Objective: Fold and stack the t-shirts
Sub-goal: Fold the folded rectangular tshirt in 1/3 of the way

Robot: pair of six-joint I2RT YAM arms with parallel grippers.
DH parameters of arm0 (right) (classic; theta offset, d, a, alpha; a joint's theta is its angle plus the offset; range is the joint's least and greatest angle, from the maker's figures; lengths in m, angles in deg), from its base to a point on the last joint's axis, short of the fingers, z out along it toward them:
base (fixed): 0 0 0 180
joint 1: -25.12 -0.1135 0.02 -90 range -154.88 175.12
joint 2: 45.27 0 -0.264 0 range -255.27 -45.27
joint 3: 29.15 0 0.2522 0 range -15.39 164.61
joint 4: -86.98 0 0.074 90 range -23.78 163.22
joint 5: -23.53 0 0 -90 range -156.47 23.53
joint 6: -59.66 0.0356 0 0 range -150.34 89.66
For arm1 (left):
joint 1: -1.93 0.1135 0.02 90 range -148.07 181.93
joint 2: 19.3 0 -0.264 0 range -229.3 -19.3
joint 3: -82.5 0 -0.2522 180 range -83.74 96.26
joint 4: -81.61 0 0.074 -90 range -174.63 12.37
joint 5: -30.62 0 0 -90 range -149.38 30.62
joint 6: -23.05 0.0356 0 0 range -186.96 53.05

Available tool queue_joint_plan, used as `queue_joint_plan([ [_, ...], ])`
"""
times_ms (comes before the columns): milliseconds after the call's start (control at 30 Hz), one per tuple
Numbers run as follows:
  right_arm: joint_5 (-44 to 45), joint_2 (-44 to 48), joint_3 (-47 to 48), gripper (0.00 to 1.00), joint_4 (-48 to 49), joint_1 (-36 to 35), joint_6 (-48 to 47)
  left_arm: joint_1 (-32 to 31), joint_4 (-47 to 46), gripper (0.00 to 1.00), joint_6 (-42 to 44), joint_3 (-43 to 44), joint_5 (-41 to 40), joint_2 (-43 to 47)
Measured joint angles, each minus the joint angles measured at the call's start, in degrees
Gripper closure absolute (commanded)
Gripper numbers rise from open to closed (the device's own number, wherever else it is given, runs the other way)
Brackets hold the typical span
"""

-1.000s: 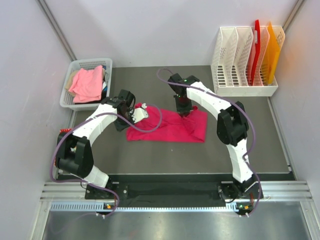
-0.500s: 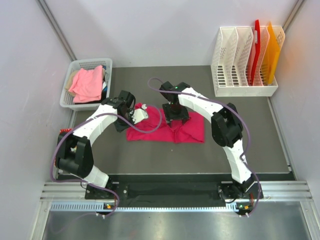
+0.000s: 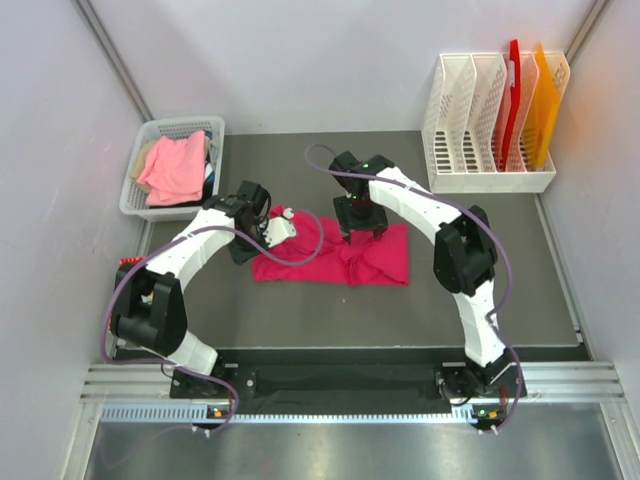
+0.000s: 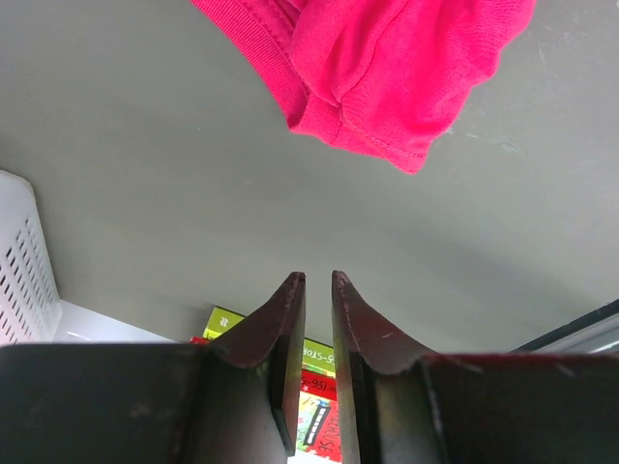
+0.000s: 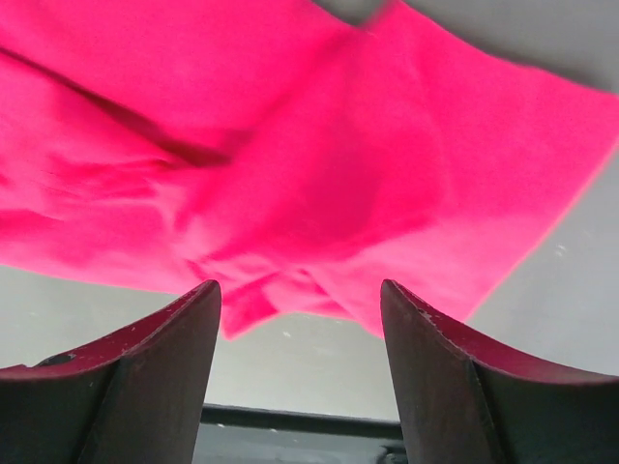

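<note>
A bright magenta t-shirt (image 3: pixel 320 262) lies crumpled and partly folded on the dark table; its right part is doubled over toward the middle. My right gripper (image 3: pixel 360 222) hovers over its far edge, open and holding nothing. The right wrist view shows the cloth (image 5: pixel 290 145) beyond the wide-apart fingers (image 5: pixel 300 285). My left gripper (image 3: pixel 272 230) sits at the shirt's far left corner. Its jaws (image 4: pixel 317 277) stand a narrow slit apart with nothing between them, a little away from the shirt's hem (image 4: pixel 387 68). A paler salmon-pink t-shirt (image 3: pixel 175 168) lies bunched in the basket.
The white plastic basket (image 3: pixel 135 195) stands at the far left against the wall. A white file rack (image 3: pixel 490 140) with red and orange folders stands at the far right. Bare dark table lies in front of the shirt.
My right gripper carried the shirt's right side leftward, opened and let it go, then drew back a little. The shirt is still about as wide as before. The left arm has not moved.
</note>
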State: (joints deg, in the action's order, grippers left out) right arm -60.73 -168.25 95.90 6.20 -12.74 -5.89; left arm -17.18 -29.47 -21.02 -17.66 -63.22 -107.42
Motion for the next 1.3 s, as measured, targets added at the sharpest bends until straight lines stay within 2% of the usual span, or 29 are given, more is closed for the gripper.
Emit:
queue_joint_plan([
  [167,0.42,5.95,-8.68,0.34,1.49,2.93,-0.46,0.0,0.0,0.77,-0.55,0.0,0.42,0.0],
  [300,0.31,7.37,-11.19,0.34,2.25,6.1,-0.46,0.0,0.0,0.77,-0.81,0.0,0.61,0.0],
  [467,-0.98,7.15,-11.91,0.35,5.14,8.28,-0.46,0.0,0.02,0.76,-0.85,0.0,1.03,0.0],
  [800,-4.26,1.57,-10.25,0.37,7.34,8.02,-0.39,0.0,0.02,0.76,-0.81,0.0,0.9,0.0],
  [1300,-1.75,6.14,-12.44,0.4,7.45,8.02,-0.44,0.0,0.0,0.76,-0.81,-0.66,0.98,0.0],
])
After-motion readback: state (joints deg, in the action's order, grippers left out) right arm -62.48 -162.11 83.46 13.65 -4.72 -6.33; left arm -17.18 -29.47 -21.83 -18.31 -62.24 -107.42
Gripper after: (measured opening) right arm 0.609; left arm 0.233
